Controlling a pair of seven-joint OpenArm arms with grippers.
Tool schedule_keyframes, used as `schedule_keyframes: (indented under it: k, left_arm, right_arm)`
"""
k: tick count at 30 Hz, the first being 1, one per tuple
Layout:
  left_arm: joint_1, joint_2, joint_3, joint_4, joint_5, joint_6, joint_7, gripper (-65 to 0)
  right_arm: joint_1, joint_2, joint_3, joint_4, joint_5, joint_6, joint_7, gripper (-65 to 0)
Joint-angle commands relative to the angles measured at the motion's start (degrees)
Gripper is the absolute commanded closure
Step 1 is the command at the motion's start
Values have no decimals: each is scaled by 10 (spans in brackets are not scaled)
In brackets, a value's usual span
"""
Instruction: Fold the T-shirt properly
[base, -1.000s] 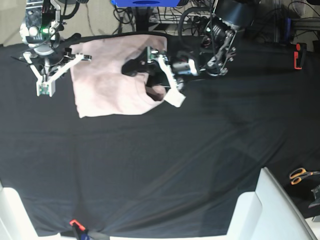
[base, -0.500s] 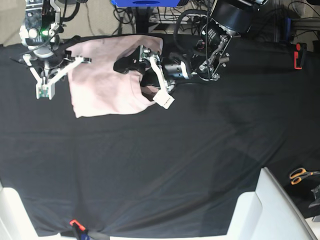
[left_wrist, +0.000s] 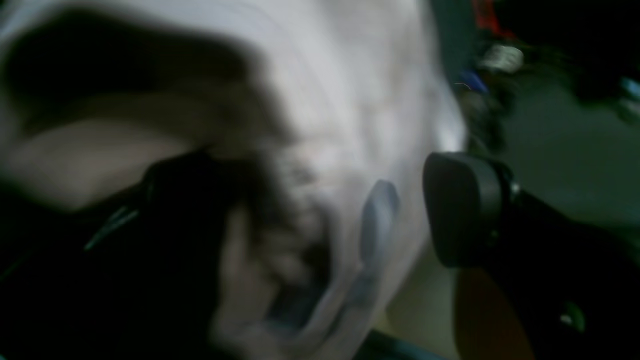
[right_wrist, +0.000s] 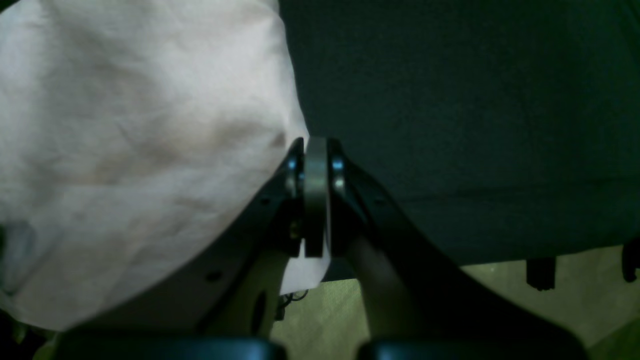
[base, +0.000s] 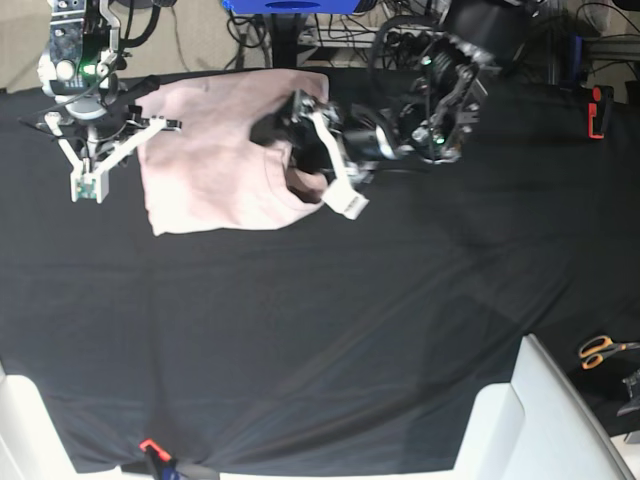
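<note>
The plain pale pink cotton T-shirt (base: 225, 160) lies bunched at the far edge of the black-clothed tabletop (base: 330, 330). Only the base view shows its whole outline; the left wrist view is blurred. The left claw (base: 320, 150) reaches low over the shirt's right edge, spread wide, holding nothing. The right claw (right_wrist: 315, 165) hangs at the shirt's left edge, pressed together, empty.

Bench (base: 320, 330) covered by a black cloth (base: 400, 260), pale pink T-shirt (base: 215, 165) laid folded near its far edge, orange-handled scissors (base: 600, 350) at the right edge
</note>
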Motion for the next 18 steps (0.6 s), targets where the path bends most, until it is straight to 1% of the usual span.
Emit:
schedule_keyframes:
  k: [1,4,7,9,11,14,18]
  left_arm:
    - [1,-5,0,28,-8,7,-6,-650]
    - [13,-16,0,61,-8,59,-6,-650]
    - [16,-15,2,63,-8,88,-5,-650]
    - [16,-13,6,56,-8,122,-5,-650]
    - [13,-9,6,46,-8,128,11,-650]
    - [7,12,4,35,-9,126,46,-650]
    - [-9,33,6,12,-9,126,75,-650]
  right_arm:
    - [1,3,2,8,-3,-2,10,-6]
    - [4,3,-1,8,-3,-2,10,-6]
    - [5,3,-2,8,-3,-2,10,-6]
    - [5,3,-2,8,-3,-2,10,-6]
    - [5,3,-2,8,-3,-2,10,-6]
    - [5,3,-2,8,-3,-2,10,-6]
    - [4,3,-2,8,-3,-2,10,-6]
